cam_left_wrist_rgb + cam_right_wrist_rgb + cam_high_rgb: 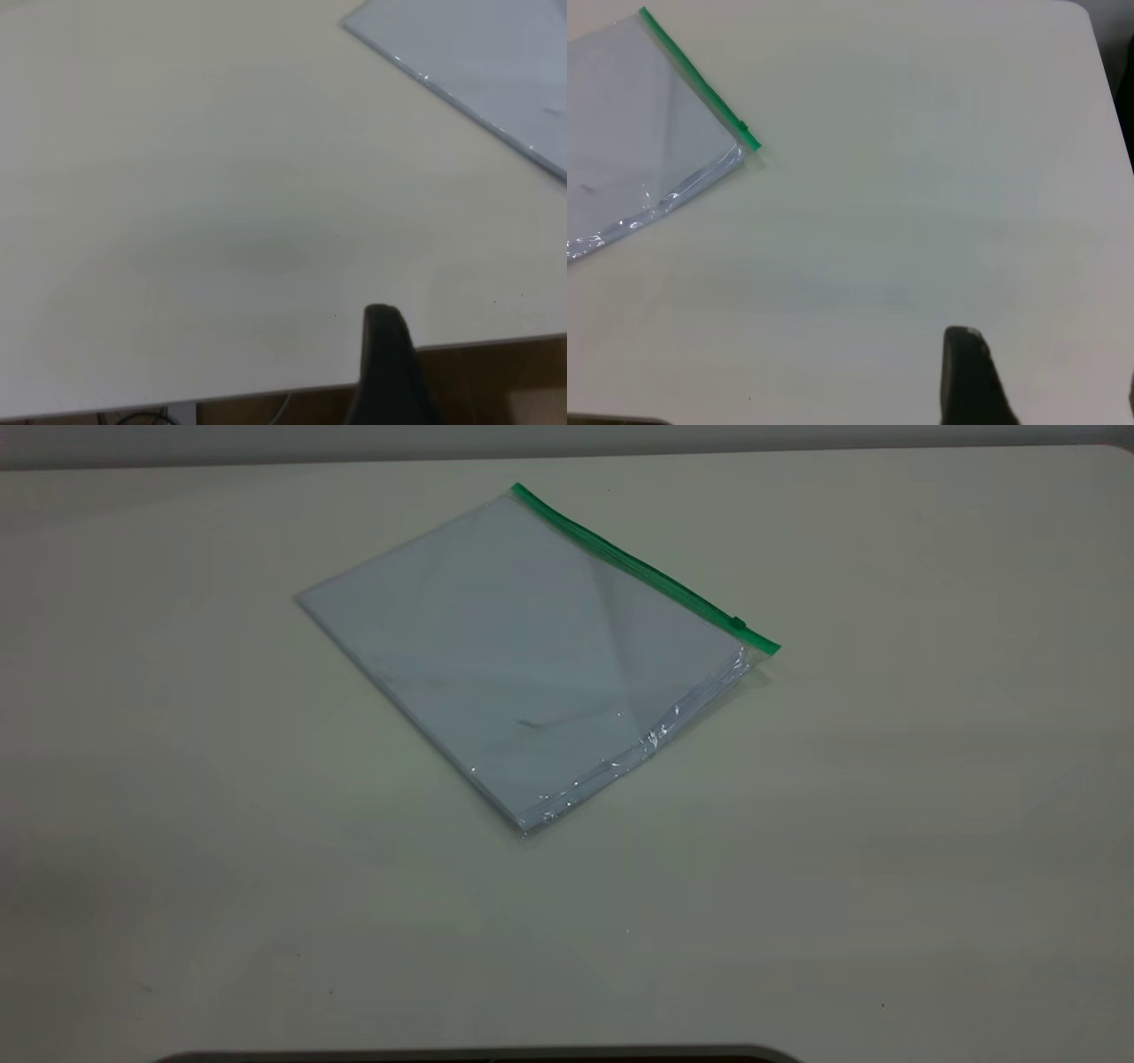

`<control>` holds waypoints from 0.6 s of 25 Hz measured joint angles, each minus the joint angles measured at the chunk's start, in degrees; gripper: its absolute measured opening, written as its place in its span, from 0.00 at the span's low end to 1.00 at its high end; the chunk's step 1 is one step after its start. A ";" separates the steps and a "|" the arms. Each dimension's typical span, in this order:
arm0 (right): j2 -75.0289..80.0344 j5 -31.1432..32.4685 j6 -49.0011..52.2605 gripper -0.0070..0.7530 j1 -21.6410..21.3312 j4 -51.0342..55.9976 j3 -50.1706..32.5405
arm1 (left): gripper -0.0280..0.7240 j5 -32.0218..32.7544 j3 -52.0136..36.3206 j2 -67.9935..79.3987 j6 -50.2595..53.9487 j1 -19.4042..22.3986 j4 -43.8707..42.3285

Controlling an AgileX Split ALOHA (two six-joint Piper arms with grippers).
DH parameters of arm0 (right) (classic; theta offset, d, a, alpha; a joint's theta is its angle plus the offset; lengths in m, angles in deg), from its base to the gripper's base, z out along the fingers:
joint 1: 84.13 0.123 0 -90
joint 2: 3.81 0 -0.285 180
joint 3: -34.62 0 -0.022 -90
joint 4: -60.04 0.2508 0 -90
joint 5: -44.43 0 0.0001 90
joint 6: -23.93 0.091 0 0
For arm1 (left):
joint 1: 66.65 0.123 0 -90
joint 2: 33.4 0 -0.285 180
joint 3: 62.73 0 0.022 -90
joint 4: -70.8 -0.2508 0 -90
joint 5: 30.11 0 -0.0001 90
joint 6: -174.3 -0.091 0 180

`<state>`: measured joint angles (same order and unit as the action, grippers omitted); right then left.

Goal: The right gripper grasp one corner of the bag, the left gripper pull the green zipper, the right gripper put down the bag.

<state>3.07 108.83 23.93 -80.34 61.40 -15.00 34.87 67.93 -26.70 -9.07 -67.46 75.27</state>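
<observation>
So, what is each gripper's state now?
Left gripper: open, holding nothing, parked at the table edge.
Right gripper: part open, holding nothing.

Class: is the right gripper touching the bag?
Apart. The right wrist view shows bare table between the right gripper and the bag.

Only the flat bag point(532, 655) interrupts the table point(886, 824).

A single dark finger of the left gripper point(388, 367) shows in its wrist view: matte black, smooth, rounded at the tip and widening toward its base. The right gripper point(970, 376) shows a similar black tapered finger, with a faint pale glint at its tip. No cables, screws or markings are visible on either.
</observation>
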 joint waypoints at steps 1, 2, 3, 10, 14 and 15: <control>0.00 0.00 0.00 0.62 0.00 0.00 0.00 | 0.77 0.00 0.00 0.00 0.00 0.00 0.00; 0.00 0.00 0.00 0.62 0.00 0.00 0.00 | 0.77 0.00 0.00 0.00 0.00 0.00 0.00; 0.00 0.00 0.33 0.62 0.00 0.00 0.00 | 0.77 0.00 0.00 0.00 0.05 0.00 0.00; 0.00 0.05 1.83 0.61 0.00 -0.71 0.00 | 0.77 0.00 0.00 0.00 0.06 0.00 0.00; 2.55 -0.97 0.94 0.59 0.00 0.72 0.27 | 0.77 -2.95 1.18 3.22 0.90 0.00 0.00; 4.85 -2.16 0.00 0.58 0.00 1.27 0.49 | 0.77 -4.78 1.79 5.28 1.02 0.00 0.00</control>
<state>7.92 106.67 23.93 -80.34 62.67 -14.51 30.09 69.72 -21.43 -8.05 -67.46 75.27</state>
